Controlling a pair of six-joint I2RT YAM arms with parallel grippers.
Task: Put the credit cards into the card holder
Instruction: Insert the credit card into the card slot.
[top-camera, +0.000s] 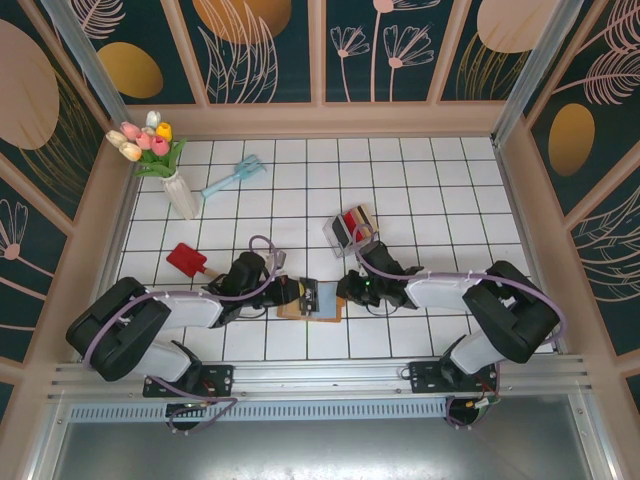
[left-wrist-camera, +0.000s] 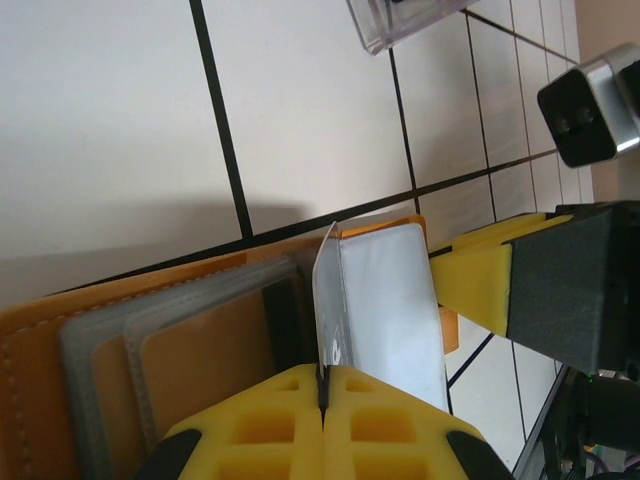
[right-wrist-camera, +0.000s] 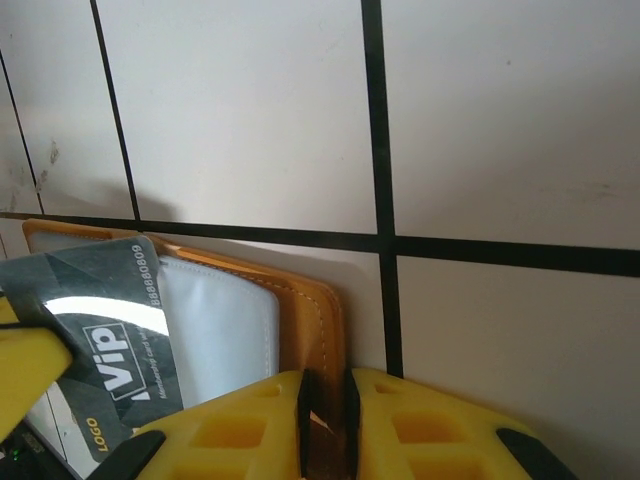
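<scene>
The card holder (top-camera: 325, 312), an orange-brown leather wallet, lies open on the tiles between both arms. Its light blue lining (right-wrist-camera: 215, 330) and grey sleeves (left-wrist-camera: 110, 340) face up. My left gripper (left-wrist-camera: 325, 385) is shut on a black credit card (left-wrist-camera: 330, 300) that stands nearly edge-on over the lining. In the right wrist view the same card (right-wrist-camera: 100, 330) shows "VIP" lettering. My right gripper (right-wrist-camera: 325, 385) is shut on the wallet's stitched orange edge (right-wrist-camera: 310, 310). From above, the left gripper (top-camera: 290, 293) and right gripper (top-camera: 345, 290) face each other across the wallet.
A clear plastic tray (top-camera: 350, 228) with more cards stands just beyond the wallet. A red toy shovel (top-camera: 187, 262) lies to the left, and a blue rake (top-camera: 233, 177) and a vase of tulips (top-camera: 160, 150) sit at the back left.
</scene>
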